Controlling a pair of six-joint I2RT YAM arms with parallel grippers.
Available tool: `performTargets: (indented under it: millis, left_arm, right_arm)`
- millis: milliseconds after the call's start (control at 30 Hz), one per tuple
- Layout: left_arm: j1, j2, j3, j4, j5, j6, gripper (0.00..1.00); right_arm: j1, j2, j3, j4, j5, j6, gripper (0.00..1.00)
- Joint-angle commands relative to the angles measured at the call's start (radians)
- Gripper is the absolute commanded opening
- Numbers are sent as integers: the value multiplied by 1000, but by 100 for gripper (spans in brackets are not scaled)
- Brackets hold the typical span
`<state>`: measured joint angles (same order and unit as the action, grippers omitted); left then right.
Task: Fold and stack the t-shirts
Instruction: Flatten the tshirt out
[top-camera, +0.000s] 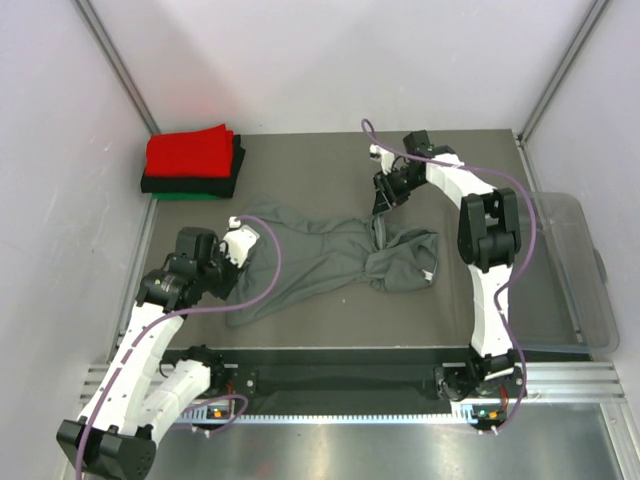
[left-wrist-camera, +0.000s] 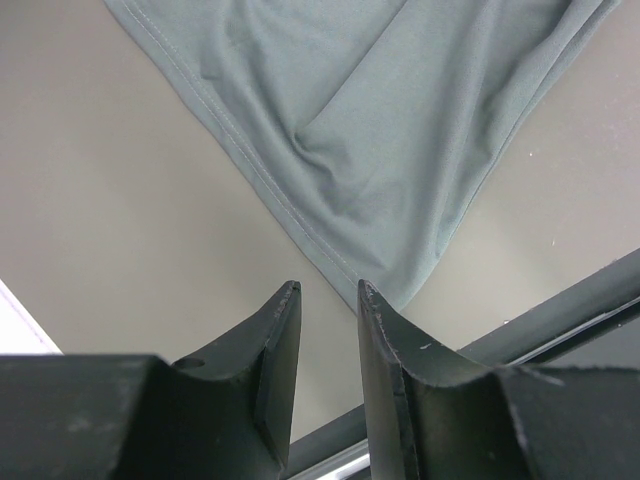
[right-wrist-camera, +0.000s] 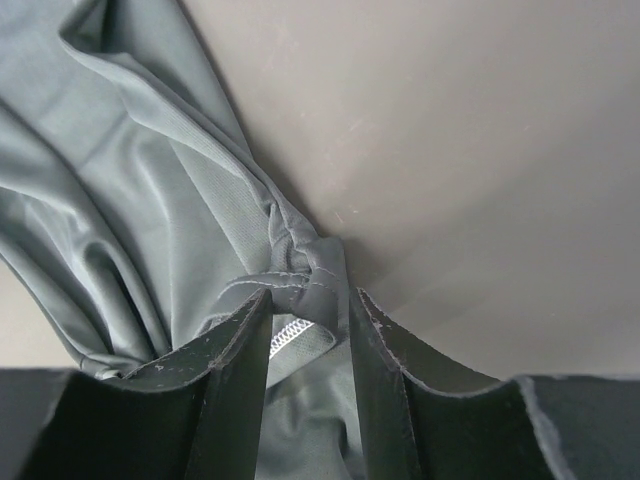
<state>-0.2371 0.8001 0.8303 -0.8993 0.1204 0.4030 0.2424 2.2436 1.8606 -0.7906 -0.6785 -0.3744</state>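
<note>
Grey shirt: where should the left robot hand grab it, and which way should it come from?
Grab the pointed hem corner of the grey shirt. It lies flat and thin, its tip aimed at the left gripper, so come straight forward and low, one jaw each side.

On the table (top-camera: 300, 160), loose t-shirt (top-camera: 320, 255) centre, folded stack (top-camera: 192, 165) behind-left, bin (top-camera: 570, 280) right.

White arms (top-camera: 485, 310), purple cables (top-camera: 279, 255), black tools (left-wrist-camera: 328, 292).
</note>
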Motion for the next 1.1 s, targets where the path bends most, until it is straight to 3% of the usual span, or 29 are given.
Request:
performTargets:
  millis: [0, 133, 233, 400, 500, 733, 1067]
  left_arm:
    - [5, -18, 15, 23, 22, 5, 35]
    - [5, -19, 10, 28, 22, 7, 35]
    - [7, -21, 7, 28, 24, 8, 35]
    - [7, -22, 12, 30, 27, 8, 35]
    - [7, -16, 29, 37, 28, 7, 35]
    - [5, 28, 96, 68, 48, 5, 35]
    - [5, 86, 173, 128, 88, -20, 35]
  right_arm:
    - [9, 13, 14, -10, -7, -23, 37]
    - [14, 13, 15, -19, -18, -26, 32]
    - [18, 10, 15, -36, -30, -37, 0]
    - [17, -68, 26, -76, -26, -64, 0]
    - [15, -157, 116, -150, 19, -107, 0]
    - [20, -399, 199, -156, 227, -231, 0]
    - [66, -512, 134, -236, 298, -354, 4]
